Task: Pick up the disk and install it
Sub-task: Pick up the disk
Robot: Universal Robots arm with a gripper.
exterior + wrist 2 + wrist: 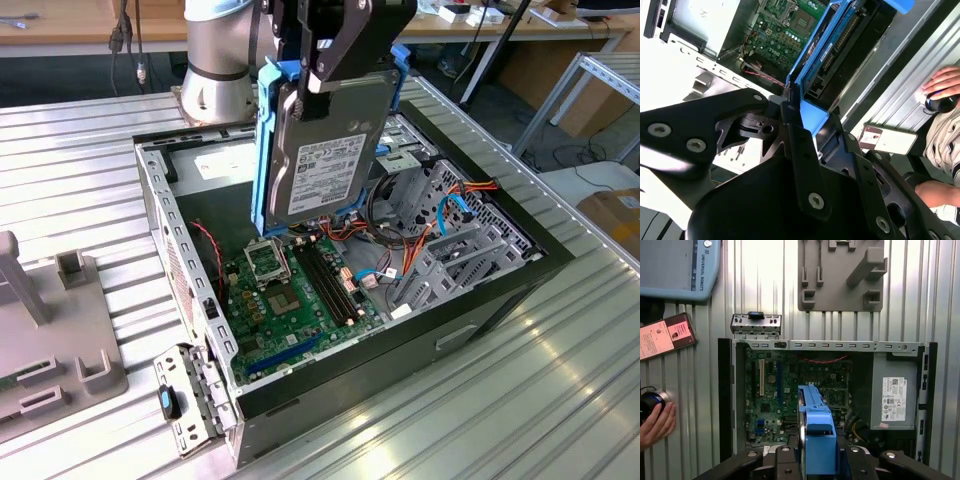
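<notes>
Black link-armed gripper (322, 78) pinches the top end of the disk (325, 150), a flat dark grey hard drive with a white label, framed by bright blue plastic rails. The drive hangs upright over the interior of the open black computer case (420, 345). Beneath it lie the green motherboard (300, 295) and, towards the exterior view's right, grey metal drive bays (445, 255). Picking up looks done. Installing is left, since the drive sits in no bay yet. All rests on a ribbed metal table (520, 420).

Ribbed metal table (560, 400), wooden desks (60, 28)
</notes>
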